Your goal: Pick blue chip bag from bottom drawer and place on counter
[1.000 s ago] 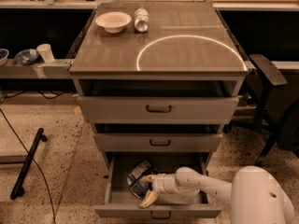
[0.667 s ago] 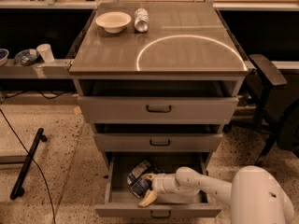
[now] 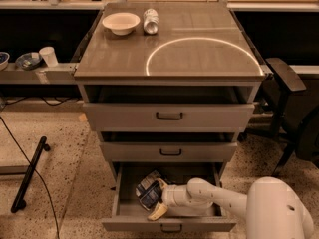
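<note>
My gripper (image 3: 155,204) sits low in the bottom drawer (image 3: 169,226), left of centre, by the blue chip bag (image 3: 145,184). My arm (image 3: 214,200) fills the drawer's right front part. The middle drawer (image 3: 169,152) overhangs the back of the opening, so I see open room upward only along the front. On the counter (image 3: 199,59), a bowl (image 3: 121,22) and a can (image 3: 150,21) take the back left corner. Centre, right edge and front edge lie bare.
</note>
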You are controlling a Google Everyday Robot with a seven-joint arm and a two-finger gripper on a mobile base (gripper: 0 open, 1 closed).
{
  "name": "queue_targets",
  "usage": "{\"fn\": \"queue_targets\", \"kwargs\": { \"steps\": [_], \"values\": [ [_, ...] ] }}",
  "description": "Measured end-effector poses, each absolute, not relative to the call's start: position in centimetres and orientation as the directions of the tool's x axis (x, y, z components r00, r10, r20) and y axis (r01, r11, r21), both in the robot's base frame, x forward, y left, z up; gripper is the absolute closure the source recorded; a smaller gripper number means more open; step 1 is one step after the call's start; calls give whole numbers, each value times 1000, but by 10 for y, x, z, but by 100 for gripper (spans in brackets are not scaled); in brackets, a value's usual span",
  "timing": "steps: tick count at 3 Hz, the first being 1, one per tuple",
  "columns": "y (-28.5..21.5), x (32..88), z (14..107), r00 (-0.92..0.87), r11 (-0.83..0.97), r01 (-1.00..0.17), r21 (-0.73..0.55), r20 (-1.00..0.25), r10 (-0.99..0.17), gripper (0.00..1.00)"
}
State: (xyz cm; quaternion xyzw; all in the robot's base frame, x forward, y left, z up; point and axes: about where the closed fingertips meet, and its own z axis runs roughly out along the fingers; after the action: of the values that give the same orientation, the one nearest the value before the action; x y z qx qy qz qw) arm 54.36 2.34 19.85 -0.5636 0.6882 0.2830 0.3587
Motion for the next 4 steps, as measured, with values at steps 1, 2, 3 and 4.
{"fn": "queue_targets", "kwargs": {
  "steps": [1,2,3,4],
  "values": [
    [23,544,199,-107,204,-979,-15,-813,-573,0],
    [24,546,213,-57,179,-981,-69,-789,-612,0],
    [22,546,245,-1,152,-979,-133,-749,-663,0],
    [13,546,282,14,153,-972,-180,-690,-724,0]
  ]
}}
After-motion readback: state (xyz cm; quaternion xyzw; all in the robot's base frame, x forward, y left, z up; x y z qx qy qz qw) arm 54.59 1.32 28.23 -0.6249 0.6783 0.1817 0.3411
